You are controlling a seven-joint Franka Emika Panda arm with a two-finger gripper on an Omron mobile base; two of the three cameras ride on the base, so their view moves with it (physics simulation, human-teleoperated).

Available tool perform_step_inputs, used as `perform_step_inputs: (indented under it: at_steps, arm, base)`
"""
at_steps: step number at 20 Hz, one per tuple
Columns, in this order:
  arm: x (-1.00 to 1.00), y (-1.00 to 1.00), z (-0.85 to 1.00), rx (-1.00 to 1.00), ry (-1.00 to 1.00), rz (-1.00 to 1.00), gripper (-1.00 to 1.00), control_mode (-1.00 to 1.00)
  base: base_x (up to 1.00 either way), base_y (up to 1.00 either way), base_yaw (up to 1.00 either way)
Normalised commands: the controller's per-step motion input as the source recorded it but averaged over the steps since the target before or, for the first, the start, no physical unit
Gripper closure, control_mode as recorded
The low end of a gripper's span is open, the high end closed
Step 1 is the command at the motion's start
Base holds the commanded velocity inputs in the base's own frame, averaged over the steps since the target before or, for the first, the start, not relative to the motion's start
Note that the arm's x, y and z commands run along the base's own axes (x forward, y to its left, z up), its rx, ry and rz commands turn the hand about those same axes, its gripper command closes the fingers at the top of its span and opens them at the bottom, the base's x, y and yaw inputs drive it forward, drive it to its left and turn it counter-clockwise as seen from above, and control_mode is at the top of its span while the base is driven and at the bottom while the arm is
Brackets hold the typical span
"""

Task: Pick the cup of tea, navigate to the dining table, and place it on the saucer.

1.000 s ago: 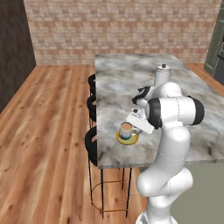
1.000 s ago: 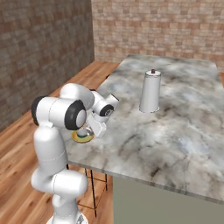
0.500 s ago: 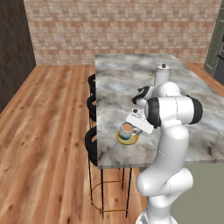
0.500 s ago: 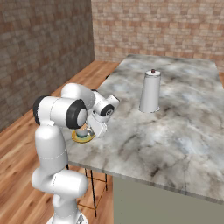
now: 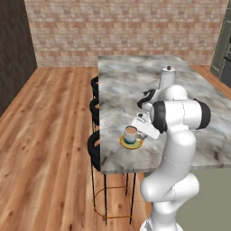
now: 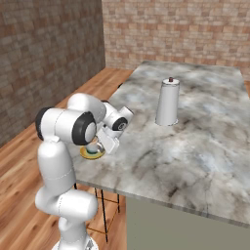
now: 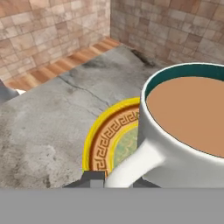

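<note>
Claw (image 7: 113,181) | clamped on cup of tea (image 7: 183,131) handle | cup on saucer (image 7: 105,140)

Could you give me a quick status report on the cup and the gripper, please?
Gripper shut on the cup of tea by its handle. Cup over the saucer on the dining table. Nothing in the way.
</note>
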Motion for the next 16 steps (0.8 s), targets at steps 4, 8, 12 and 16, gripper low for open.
perform_step_inputs:
  at_steps: [4, 8, 12, 16]
  arm:
    - [-0.28, 0.00, 0.00, 0.00, 0.03, 0.00, 1.00, -1.00]
    - [-0.15, 0.00, 0.00, 0.00, 0.04, 0.00, 1.00, -1.00]
    - [0.00, 0.00, 0.01, 0.00, 0.05, 0.00, 1.00, -1.00]
    - [0.04, 0.00, 0.12, 0.00, 0.04, 0.00, -1.00, -1.00]
  base:
    - [0.00, 0.00, 0.00]
    - [0.00, 0.00, 0.00]
    - [0.00, 0.00, 0.00]
    - [0.00, 0.00, 0.00]
